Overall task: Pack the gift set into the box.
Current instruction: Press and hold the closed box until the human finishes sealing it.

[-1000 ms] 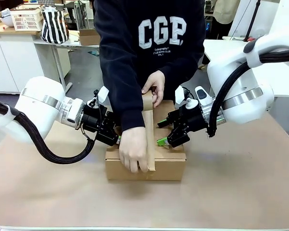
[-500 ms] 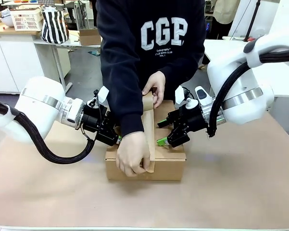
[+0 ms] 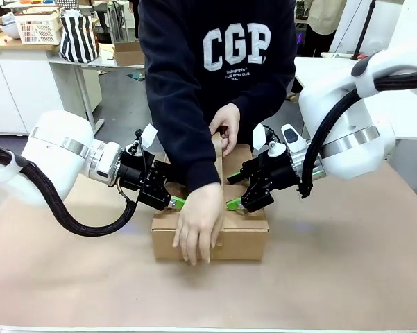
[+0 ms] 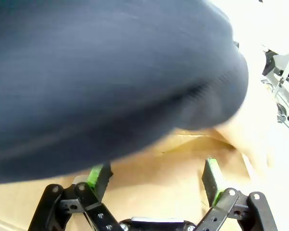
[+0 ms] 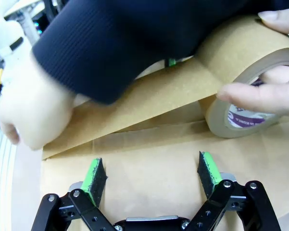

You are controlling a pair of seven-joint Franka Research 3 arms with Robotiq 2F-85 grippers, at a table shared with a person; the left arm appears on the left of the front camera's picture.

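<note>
The box (image 3: pixel 209 229) sits mid-table, flaps down; a person's hand (image 3: pixel 200 222) presses brown tape (image 5: pixel 144 103) along its top, the far hand holding the roll (image 5: pixel 250 91); left gripper (image 3: pixel 172 201) and right gripper (image 3: pixel 237 201) flank it, jaws spread, empty.

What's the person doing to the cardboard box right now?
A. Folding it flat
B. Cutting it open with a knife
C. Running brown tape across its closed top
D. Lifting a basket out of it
C: one hand presses a brown tape strip onto the closed box, the other holds the tape roll.
</note>
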